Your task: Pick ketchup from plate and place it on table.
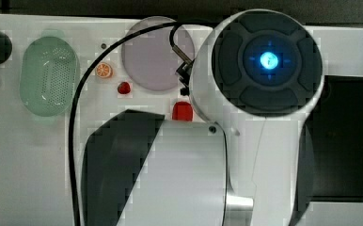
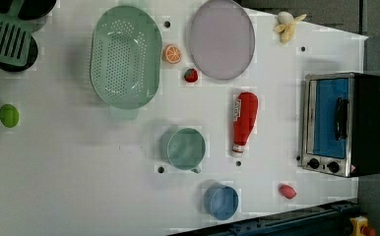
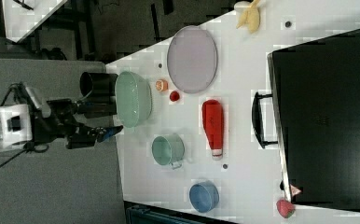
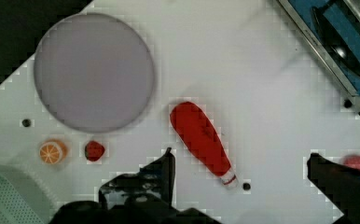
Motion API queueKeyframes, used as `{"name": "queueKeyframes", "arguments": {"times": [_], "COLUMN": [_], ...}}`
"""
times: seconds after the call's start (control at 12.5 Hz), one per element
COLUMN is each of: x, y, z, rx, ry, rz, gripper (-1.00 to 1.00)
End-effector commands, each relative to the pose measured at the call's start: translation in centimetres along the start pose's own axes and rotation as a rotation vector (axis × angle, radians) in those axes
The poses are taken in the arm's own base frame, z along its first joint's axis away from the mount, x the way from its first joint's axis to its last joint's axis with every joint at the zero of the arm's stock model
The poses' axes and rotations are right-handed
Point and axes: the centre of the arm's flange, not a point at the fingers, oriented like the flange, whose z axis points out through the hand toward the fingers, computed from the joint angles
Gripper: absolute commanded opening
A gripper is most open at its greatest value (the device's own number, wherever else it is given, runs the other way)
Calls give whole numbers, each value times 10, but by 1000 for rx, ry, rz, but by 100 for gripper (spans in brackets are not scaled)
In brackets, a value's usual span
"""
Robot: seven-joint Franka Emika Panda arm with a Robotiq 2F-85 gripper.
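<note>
**Ketchup on table, off plate**

While you check the left view, ketchup (image 2: 244,119) lies flat on the table (image 2: 79,187), at 5 o'clock from the plate (image 2: 221,38). Wrist view: gripper (image 4: 241,163) fingers spread wide, bottle between them, untouched.

White Franka arm (image 1: 179,174) is filling much of top view, its round dark-grey cap with glowing blue light (image 1: 269,60) facing camera. Black cable (image 1: 76,117) is running along arm's side in long curve. In wrist view, black two-finger gripper (image 4: 241,175) is hanging above white surface, fingers (image 4: 162,170) standing wide apart, holding nothing. In right view, black gripper with white wrist is sitting at the right view's left, pointing sideways.
</note>
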Motion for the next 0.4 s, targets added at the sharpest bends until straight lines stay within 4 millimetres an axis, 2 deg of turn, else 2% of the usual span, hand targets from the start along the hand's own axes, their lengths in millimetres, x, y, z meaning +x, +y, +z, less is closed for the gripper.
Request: {"name": "queueKeyframes", "arguments": {"times": [0.08, 0.4], "x": [1, 1], "y": [-1, -1], "z": [21, 24], "rx": [-40, -43], "ry": [-53, -58], "rz": [44, 44], "gripper": [100, 100]}}
